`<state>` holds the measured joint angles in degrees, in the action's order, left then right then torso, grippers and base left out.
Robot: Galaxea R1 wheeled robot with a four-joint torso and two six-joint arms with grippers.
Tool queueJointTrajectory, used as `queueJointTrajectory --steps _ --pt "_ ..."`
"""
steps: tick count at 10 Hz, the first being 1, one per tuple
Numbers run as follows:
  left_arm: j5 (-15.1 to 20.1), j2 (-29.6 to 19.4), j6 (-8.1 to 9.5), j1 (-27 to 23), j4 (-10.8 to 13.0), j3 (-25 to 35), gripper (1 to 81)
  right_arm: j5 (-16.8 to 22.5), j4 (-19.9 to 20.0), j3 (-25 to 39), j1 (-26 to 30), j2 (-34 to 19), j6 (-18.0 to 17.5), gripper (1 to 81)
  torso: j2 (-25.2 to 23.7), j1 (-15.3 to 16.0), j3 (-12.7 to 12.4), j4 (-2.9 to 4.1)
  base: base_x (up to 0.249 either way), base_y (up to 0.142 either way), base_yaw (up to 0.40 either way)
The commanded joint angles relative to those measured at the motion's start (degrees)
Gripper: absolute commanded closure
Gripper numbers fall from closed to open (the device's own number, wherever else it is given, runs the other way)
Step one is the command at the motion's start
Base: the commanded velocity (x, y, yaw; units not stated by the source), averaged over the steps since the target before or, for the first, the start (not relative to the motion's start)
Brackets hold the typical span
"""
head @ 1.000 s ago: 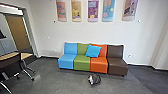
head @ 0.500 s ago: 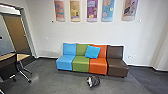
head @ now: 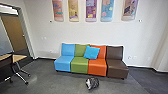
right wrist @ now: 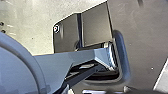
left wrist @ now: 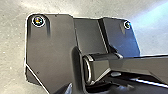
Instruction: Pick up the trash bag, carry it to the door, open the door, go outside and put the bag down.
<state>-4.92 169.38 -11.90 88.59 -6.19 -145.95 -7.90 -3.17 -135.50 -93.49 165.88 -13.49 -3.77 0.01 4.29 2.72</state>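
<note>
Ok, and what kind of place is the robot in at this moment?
Probably an office lounge or waiting area: a row of four coloured seats with a blue cushion, five decorative panels on the wall above, and part of a table at the left.

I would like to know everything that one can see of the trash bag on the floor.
The bag is a small, rounded, uneven lump, mostly dark grey to black, with a whitish patch at its left end in the head view. It looks like thin plastic. It rests on the grey floor, in front of the sofa's orange seat and apart from it; only the floor touches it. Whether it is tied, I cannot tell.
</note>
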Motion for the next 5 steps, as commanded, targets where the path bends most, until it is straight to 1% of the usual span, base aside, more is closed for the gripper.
queueJointTrajectory --steps 1,4,5 --pt "3.17 -0.35 -0.23 -2.67 0.57 0.48 1.0 3.24 -1.14 0.86 2.03 -0.08 0.66 1.0 0.0 0.0 0.0 0.0 0.132 -0.071 0.0" --pt "3.17 -0.26 -0.23 -2.67 0.57 0.48 1.0 3.24 -1.05 0.86 2.03 -0.08 0.58 1.0 -0.02 -0.01 0.0 0.0 0.132 -0.07 0.0" --pt "3.17 -0.26 -0.23 -2.67 0.57 0.48 1.0 3.24 -1.05 0.86 2.03 -0.08 0.66 1.0 0.0 -0.01 0.0 0.0 0.133 0.0 0.0"
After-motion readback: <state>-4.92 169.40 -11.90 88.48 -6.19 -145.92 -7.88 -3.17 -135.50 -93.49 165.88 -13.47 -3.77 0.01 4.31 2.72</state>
